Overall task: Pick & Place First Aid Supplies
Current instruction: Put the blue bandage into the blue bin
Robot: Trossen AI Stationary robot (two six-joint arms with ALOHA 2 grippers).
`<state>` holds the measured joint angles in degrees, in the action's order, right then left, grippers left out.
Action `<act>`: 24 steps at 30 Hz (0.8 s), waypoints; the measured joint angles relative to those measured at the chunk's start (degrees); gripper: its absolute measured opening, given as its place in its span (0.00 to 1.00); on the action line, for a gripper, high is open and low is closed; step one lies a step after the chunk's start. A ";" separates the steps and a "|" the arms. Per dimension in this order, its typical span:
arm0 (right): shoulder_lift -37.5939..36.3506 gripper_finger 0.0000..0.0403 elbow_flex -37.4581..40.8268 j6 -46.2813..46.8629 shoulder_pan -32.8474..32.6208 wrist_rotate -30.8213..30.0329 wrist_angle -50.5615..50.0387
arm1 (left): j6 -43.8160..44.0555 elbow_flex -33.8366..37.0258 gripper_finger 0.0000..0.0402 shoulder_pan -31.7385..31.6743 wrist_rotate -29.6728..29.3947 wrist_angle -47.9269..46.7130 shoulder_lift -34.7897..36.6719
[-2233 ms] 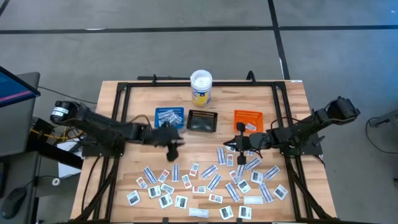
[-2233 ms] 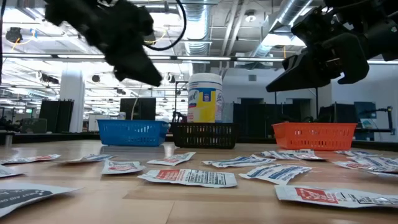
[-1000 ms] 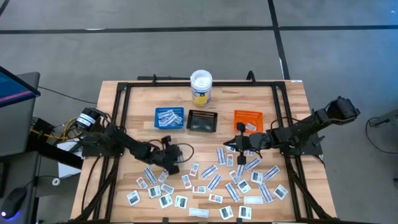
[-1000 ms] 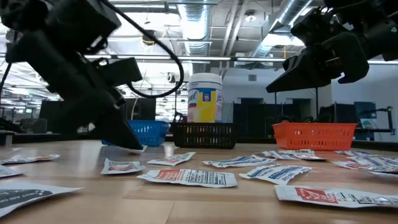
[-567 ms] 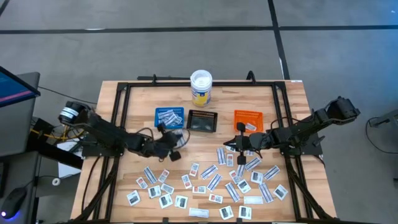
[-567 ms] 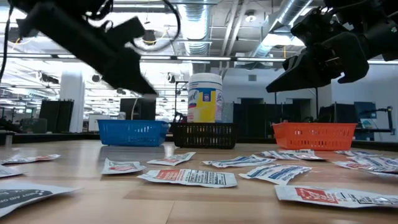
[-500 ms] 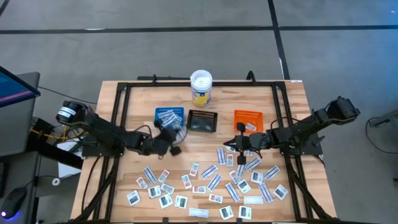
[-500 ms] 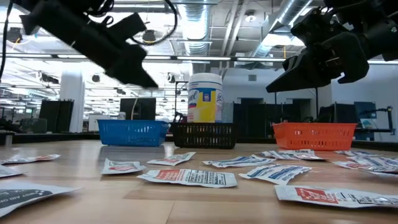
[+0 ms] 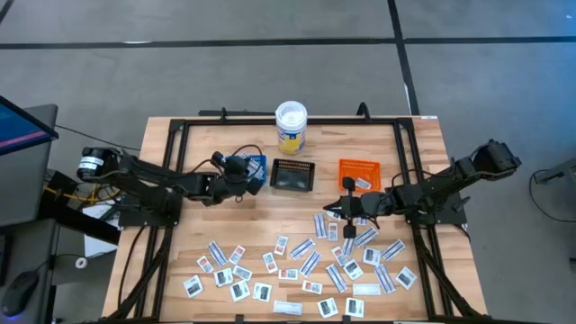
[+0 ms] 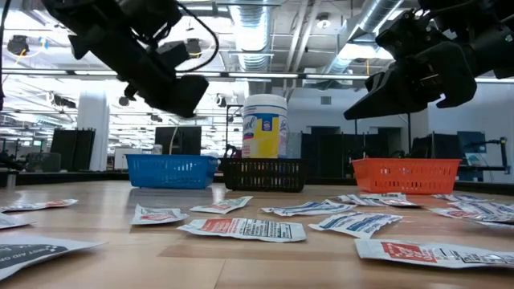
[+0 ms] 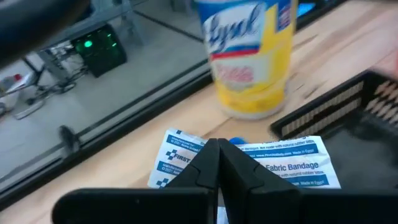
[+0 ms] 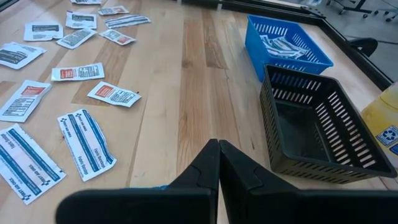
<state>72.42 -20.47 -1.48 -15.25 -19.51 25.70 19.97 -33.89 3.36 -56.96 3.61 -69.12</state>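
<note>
Several first aid supplies, flat white packets (image 9: 306,261), lie loose on the near half of the table. My left gripper (image 9: 252,176) hangs over the blue tray (image 9: 260,164), shut on a white-and-blue bandage packet (image 11: 292,163). In the low view it (image 10: 195,106) is well above the table. My right gripper (image 9: 343,209) is shut and holds still above the table, near the orange tray (image 9: 358,169); I see nothing in it (image 12: 217,154). My left gripper pinches the white-and-blue packet between its two shut fingers; paper shows on both sides of the fingers (image 11: 180,155). Which edge it has is hidden by the fingers. The packet is lifted clear of the table, and the fingers slant slightly down toward the far edge.
A black tray (image 9: 292,175) stands between the blue and orange trays. The white-lidded yellow tub (image 9: 291,126) stands behind them at the far edge. More packets lie in the blue tray (image 12: 286,46). A black frame rail (image 9: 171,180) borders the table.
My left gripper has risen from the loose packets and gone toward the table's far edge, to above the blue tray, turning as it went. The packet is lifted clear with it. My right gripper has kept still.
</note>
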 joint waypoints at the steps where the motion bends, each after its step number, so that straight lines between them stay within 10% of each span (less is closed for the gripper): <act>1: 0.00 0.00 0.00 0.02 0.00 0.00 0.01 | 0.04 0.00 0.02 -0.45 0.04 -0.86 -0.01; 18: 0.00 0.00 0.00 0.00 0.00 0.00 0.01 | 10.59 -0.02 0.23 -4.07 8.89 -10.01 0.04; 24: 0.00 0.00 0.00 0.01 0.00 0.00 0.00 | 12.50 -0.02 0.26 -3.69 24.02 -9.76 0.06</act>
<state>72.42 -20.47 -1.47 -15.25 -19.51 25.70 32.48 -33.91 -0.33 -32.94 -6.15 -69.06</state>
